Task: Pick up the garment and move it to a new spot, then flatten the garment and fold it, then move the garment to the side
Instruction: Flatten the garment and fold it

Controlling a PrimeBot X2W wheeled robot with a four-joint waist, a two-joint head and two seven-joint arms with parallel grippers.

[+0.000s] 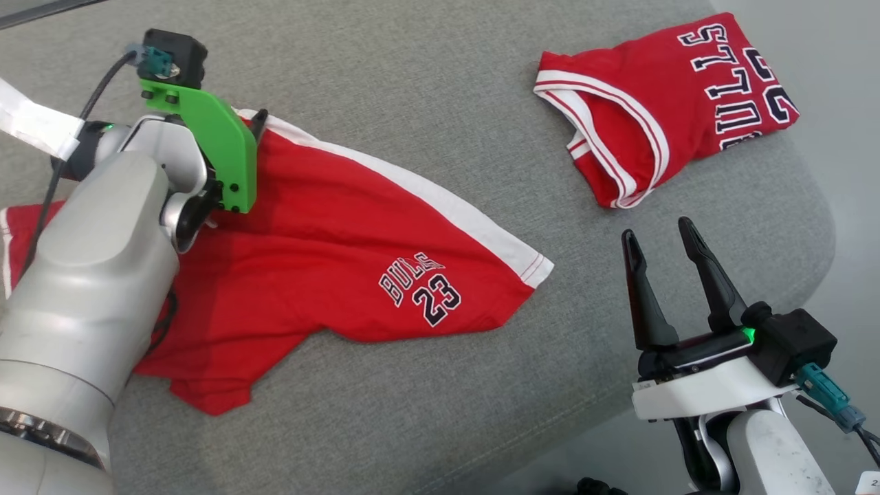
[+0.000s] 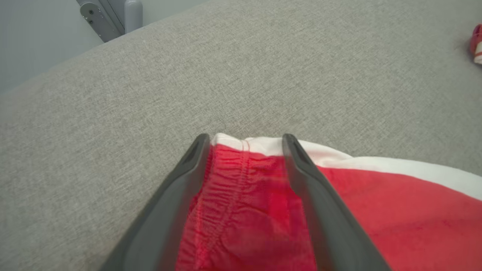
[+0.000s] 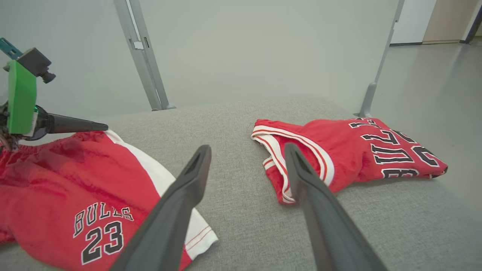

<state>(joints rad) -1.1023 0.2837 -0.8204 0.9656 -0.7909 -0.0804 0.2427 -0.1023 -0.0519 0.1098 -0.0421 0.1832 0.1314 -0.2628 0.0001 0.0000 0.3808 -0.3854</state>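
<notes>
Red Bulls shorts (image 1: 344, 261) are seen spread loosely on the grey cushion (image 1: 426, 89), judged not yet flattened or folded, their waistband corner straddled by the parted left gripper (image 2: 245, 138), while the right gripper (image 1: 656, 228) is held open near a folded jersey (image 1: 660, 110).

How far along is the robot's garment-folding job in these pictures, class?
Looks done: a red jersey lies folded at the far right of the grey cushion. In hand: the left gripper, open, straddles the waistband corner of the red shorts, not yet closed on it. Left: the shorts lie spread and rumpled, unfolded; the right gripper hangs open near the folded jersey.
</notes>
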